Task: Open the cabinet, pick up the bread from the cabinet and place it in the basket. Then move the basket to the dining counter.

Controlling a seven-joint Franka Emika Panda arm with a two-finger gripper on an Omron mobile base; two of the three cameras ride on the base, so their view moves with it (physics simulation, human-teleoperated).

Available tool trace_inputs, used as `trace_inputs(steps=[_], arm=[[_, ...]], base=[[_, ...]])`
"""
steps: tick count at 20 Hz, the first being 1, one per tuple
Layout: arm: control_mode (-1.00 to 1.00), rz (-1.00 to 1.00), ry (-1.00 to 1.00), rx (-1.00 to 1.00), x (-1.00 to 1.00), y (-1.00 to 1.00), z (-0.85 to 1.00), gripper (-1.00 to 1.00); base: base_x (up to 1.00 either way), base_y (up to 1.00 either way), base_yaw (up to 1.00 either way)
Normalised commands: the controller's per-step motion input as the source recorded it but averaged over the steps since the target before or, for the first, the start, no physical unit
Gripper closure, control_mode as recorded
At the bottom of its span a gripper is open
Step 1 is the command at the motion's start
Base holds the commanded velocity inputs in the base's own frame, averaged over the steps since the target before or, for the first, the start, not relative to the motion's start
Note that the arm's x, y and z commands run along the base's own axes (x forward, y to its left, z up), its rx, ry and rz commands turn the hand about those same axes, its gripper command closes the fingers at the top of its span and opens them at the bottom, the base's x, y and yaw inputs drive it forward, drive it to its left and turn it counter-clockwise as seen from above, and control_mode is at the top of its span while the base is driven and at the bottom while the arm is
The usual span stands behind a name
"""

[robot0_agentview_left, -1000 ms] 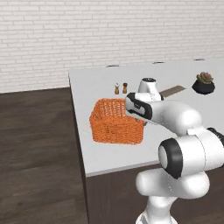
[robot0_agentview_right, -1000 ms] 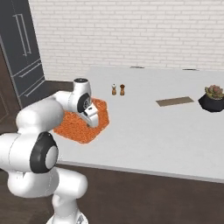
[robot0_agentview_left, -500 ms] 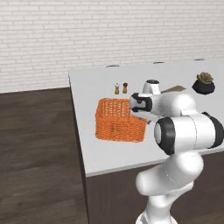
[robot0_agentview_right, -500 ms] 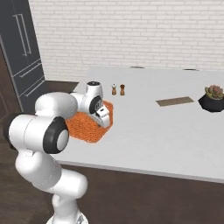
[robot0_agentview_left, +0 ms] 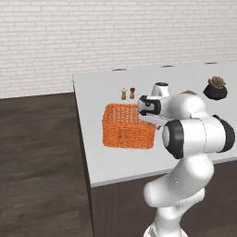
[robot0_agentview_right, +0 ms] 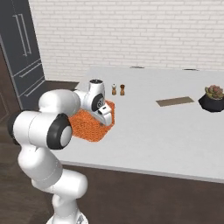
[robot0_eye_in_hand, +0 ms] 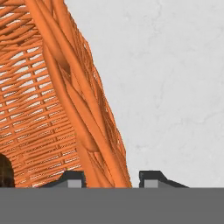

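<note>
The orange wicker basket stands on the light grey dining counter near its left edge. My gripper reaches down over the basket's right wall. In the hand view that woven wall runs down between my two fingertips, and the gripper is shut on it. Inside the basket, a dark brown speckled bit of the bread peeks in at the left edge of the hand view. The cabinet is out of view.
Two small shakers stand just beyond the basket. A potted plant and a flat brown mat lie farther right. The counter's front edge is near. A dark fridge stands at the left.
The basket slid a little to the right across the counter with my gripper on its wall, and my arm folded in closer. Over the last half second it has hardly moved.
</note>
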Motion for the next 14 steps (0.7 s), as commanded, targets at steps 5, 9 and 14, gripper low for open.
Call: trace_inputs(steps=[5,9,14], arm=[[-1.0,0.0,0.01,0.03,0.12,-0.08,-0.01,-1.0],[-1.0,0.0,0.0,0.0,0.0,0.0,0.05,-1.0],[-1.0,0.0,0.0,-0.08,-0.19,0.05,0.55,-1.0]], base=[[0.0,0.0,0.0],[0.0,0.0,0.0],[0.0,0.0,0.0]])
